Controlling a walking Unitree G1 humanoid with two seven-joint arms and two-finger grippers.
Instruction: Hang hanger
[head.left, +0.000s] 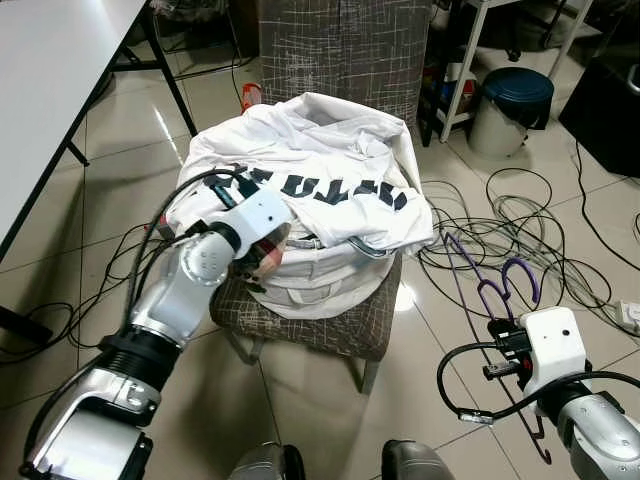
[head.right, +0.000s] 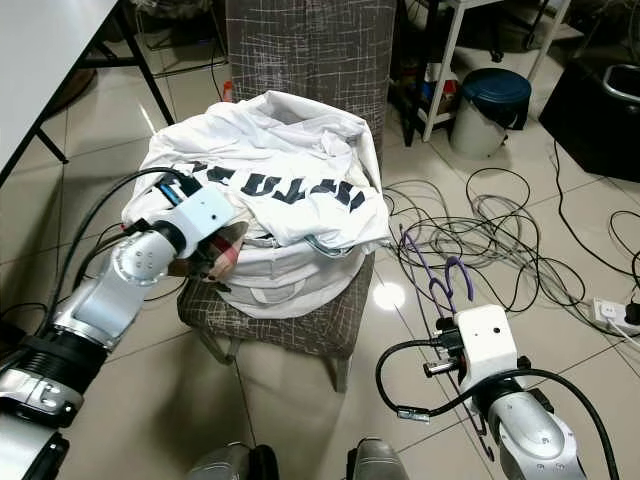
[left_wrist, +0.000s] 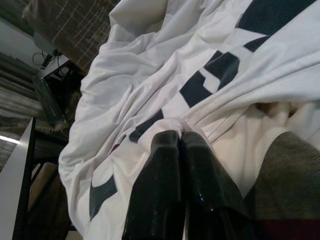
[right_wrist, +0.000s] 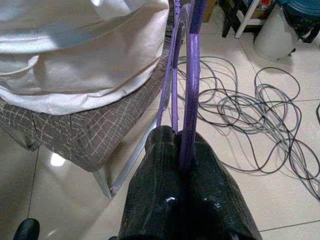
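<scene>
purple hanger (right_wrist: 189, 70) clamped in right gripper (right_wrist: 181, 145) beside chair (head.left: 330, 320).

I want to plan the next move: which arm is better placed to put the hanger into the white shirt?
The right. The right gripper is shut on the purple hanger, held beside the chair. The left gripper is pinching the white shirt on the chair, so it can hold the cloth steady.

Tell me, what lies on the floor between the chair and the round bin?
A tangle of black cables spreads over the tiled floor between the chair and the bin, seen in both eye views.
</scene>
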